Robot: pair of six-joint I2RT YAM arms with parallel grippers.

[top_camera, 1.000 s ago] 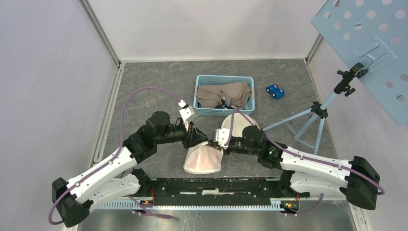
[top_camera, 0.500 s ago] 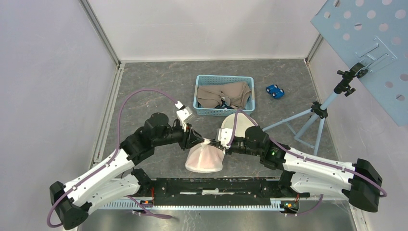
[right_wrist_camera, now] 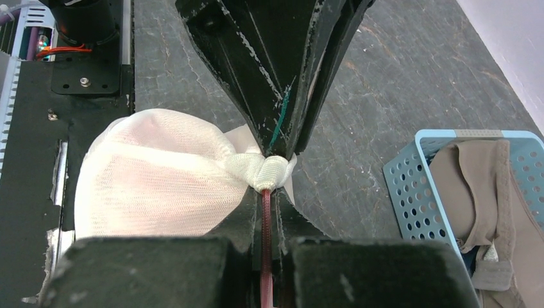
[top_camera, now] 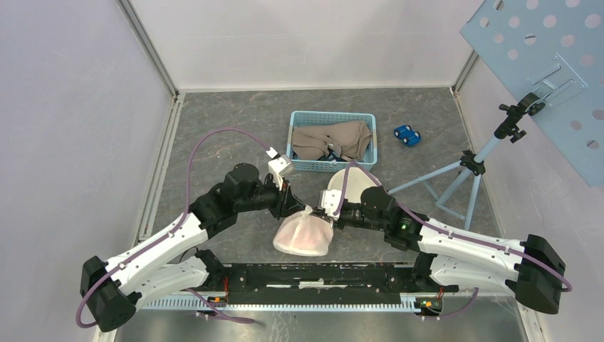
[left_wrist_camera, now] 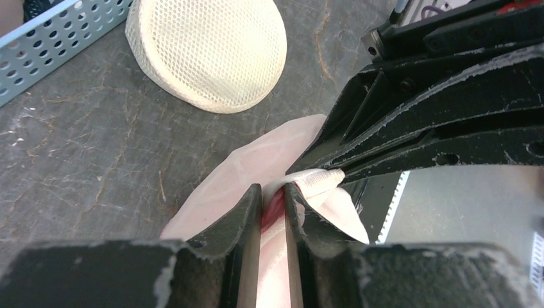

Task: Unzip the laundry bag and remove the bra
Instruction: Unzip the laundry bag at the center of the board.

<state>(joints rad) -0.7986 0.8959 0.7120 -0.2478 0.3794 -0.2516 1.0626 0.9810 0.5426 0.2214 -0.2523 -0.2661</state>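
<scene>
The laundry bag [top_camera: 302, 237], white mesh with a pink tint inside, hangs from the grippers above the grey floor between the arms, its top drawn into a peak. My left gripper [top_camera: 298, 211] is shut on the bag's fabric beside the red zipper [left_wrist_camera: 272, 206], seen in the left wrist view [left_wrist_camera: 272, 190]. My right gripper [top_camera: 318, 213] is shut on the red zipper tape [right_wrist_camera: 265, 215] at the bag's bound end [right_wrist_camera: 269, 172], seen in the right wrist view [right_wrist_camera: 266, 192]. The two grippers meet tip to tip. The bra inside the bag [right_wrist_camera: 160, 173] is hidden.
A cream mesh dome [top_camera: 350, 184] lies just behind the grippers, also in the left wrist view [left_wrist_camera: 208, 54]. A blue basket [top_camera: 295, 132] with a beige garment [top_camera: 331, 140] stands behind it. A blue toy car [top_camera: 407, 135] and a tripod [top_camera: 463, 174] are at the right.
My left wrist swung a little left, then back to the right and forward. The bag's top has been gathered into a tighter peak between the two grippers. Both stay shut.
</scene>
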